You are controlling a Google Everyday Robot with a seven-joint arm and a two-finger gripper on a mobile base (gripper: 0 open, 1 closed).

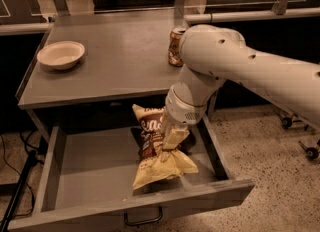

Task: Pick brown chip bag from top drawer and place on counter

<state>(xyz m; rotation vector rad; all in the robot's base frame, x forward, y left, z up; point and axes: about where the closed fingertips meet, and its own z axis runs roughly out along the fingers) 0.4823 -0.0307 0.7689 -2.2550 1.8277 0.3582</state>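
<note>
The brown chip bag [159, 167] is in the open top drawer [85, 166], dark brown above and pale yellow below. It hangs tilted, its lower end close to the drawer's front panel. My gripper [172, 140] reaches down into the drawer from the right and is shut on the bag's middle. The white arm hides part of the bag's right side. The counter [115, 61] lies just above and behind the drawer. The drawer's dark loop handle [143, 220] shows at the bottom.
A pale bowl [61, 55] sits on the counter's left side. A small brown-gold can [175, 47] stands at its right edge, right behind my arm. A long dark-fronted counter with a pale rail [250, 16] runs behind. A dark cable [20, 186] hangs at the left.
</note>
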